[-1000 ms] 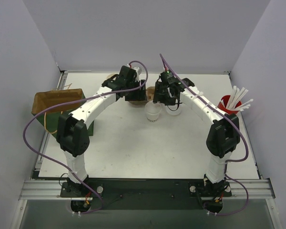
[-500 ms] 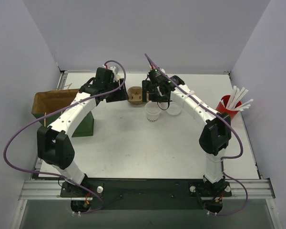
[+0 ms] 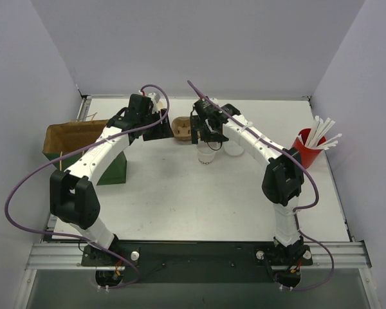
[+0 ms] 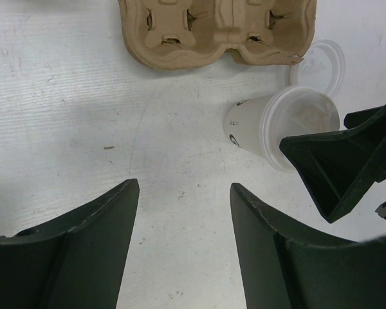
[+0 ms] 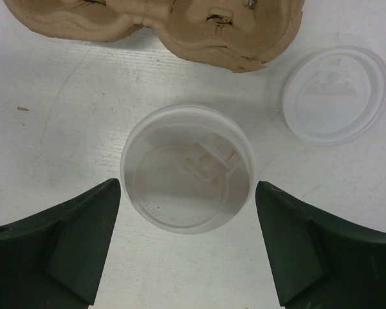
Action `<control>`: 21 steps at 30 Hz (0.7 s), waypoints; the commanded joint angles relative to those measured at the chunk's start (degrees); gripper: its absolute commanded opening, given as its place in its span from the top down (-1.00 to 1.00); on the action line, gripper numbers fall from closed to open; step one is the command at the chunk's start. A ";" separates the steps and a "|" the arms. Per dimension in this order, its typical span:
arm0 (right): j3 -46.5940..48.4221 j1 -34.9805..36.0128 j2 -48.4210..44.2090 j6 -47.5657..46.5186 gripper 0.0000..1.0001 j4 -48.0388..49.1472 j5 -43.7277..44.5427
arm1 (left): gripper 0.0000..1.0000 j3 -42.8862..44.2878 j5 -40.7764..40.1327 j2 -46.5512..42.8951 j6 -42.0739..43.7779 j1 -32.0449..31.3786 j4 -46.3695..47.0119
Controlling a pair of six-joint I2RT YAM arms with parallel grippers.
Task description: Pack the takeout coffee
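**Top view:** You see both arms reach to the far centre of the table (image 3: 180,199). The left gripper (image 3: 159,127) hangs just left of the cup carrier (image 3: 181,128). The right gripper (image 3: 206,136) points down over the lidded cup (image 3: 206,154), which stands upright just in front of the carrier. A loose lid (image 3: 235,149) lies flat beside the cup, on its right.

**Left wrist view:** The left gripper's fingers (image 4: 83,251) stand apart over bare table, holding nothing. Here you see the cup's side wall, with one finger of the right gripper close against its rim.

**Right wrist view:** The jaws stand apart, one on either side of the cup's lid, not clamped on it. Only here do you see the lid's moulded top clearly.
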 commanded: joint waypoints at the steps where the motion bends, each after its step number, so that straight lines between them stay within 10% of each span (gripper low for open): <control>1: 2.80 0.58 1.00 -0.78 -0.62 -2.24 1.26 | -0.37 0.47 1.35 -2.50 -0.08 0.32 3.02; 21: 3.06 0.75 2.76 -0.43 -0.47 -3.12 2.58 | -0.36 1.18 2.14 -1.45 -0.08 0.32 3.02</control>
